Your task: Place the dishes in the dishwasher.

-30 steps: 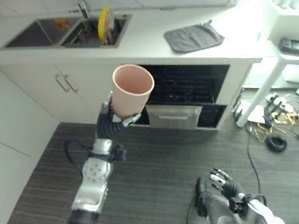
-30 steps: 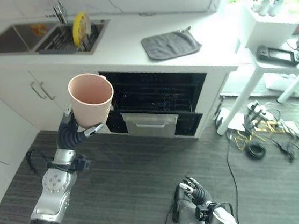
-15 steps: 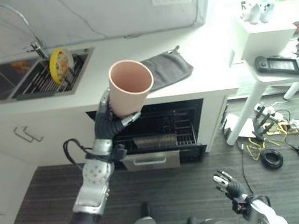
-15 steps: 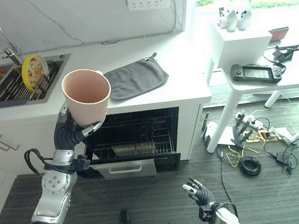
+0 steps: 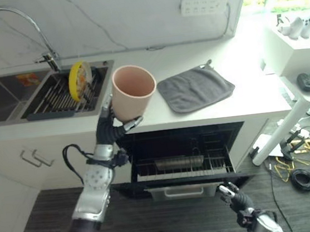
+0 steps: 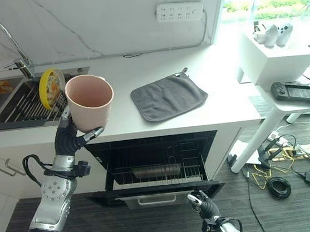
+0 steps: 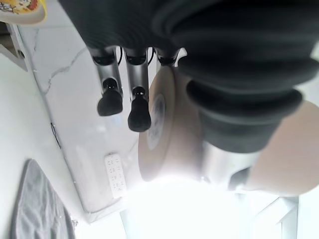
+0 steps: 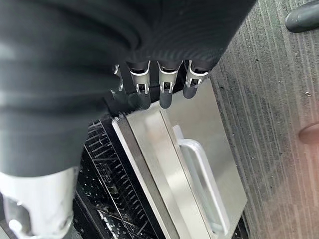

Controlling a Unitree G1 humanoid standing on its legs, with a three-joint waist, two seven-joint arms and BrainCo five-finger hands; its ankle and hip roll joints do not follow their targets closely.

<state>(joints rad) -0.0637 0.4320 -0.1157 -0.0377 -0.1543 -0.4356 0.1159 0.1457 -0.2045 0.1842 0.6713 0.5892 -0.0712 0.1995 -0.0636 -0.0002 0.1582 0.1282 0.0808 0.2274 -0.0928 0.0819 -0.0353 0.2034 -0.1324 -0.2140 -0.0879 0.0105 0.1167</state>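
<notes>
One long white countertop (image 6: pixel 143 109) spans the scene beneath a marble-patterned wall (image 6: pixel 105 21), ending at its right edge beside a white side table (image 6: pixel 288 101). Dark wood-grain floor (image 6: pixel 300 211) lies open in front of the cabinets. Below the counter, the dishwasher (image 6: pixel 160 160) stands open, its wire rack (image 6: pixel 156 174) drawn forward over the lowered door (image 8: pixel 194 149), whose steel face and handle lie flat above the floor. Left of the dishwasher, white cabinet fronts (image 6: pixel 4 167) run under a steel sink (image 5: pixel 46 95) with a curved tap (image 5: pixel 16 31); a yellow plate (image 5: pixel 78 80) stands on edge in the sink's rack. A grey cloth mat (image 6: pixel 168 96) lies flat on the counter to the right of the sink, with bare counter around it. A white power strip (image 6: pixel 179 11) is fixed to the wall above. A dark game controller (image 6: pixel 299 91) rests on the side table.

The pink cup (image 6: pixel 90 101) is held upright and mouth-up above the counter's front edge, left of the mat, well above the rack. The left hand (image 6: pixel 71 139) grasps it from below, thumb and fingers curled about its base. The right hand (image 8: pixel 162 87) hangs low just in front of the door's edge, fingers extended and loose, holding nothing.
</notes>
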